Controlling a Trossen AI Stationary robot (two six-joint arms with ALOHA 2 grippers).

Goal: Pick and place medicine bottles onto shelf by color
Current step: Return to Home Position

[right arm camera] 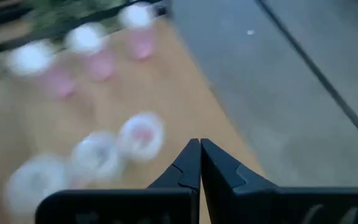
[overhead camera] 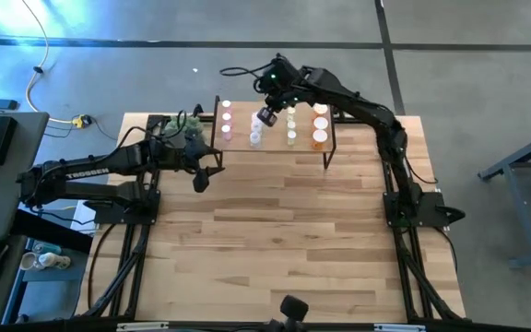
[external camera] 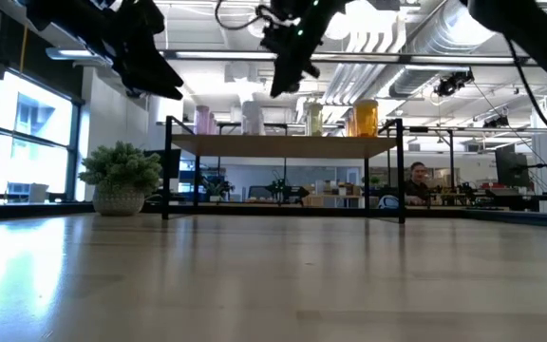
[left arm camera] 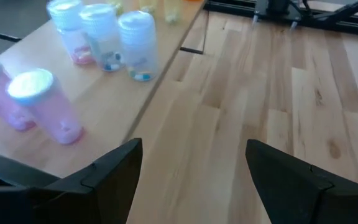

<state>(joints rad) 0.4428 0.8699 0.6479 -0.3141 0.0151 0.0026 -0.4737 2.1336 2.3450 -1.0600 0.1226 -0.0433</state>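
Medicine bottles (overhead camera: 320,138) all stand on shelf (overhead camera: 275,148), far end of counter (overhead camera: 275,240), in color rows: pink left, orange right. My right pincer (overhead camera: 267,115) over the whitish row, tips together, empty. My left pincer (overhead camera: 201,178) near shelf's left end, apart, empty. Sorting prob. done; only arm parking remains.

Rows of medicine bottles (overhead camera: 319,138) stand on the shelf (overhead camera: 275,146).

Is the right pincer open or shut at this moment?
Shut. In the right wrist view the right pincer shows its two fingers touching at the tips, with nothing between them.
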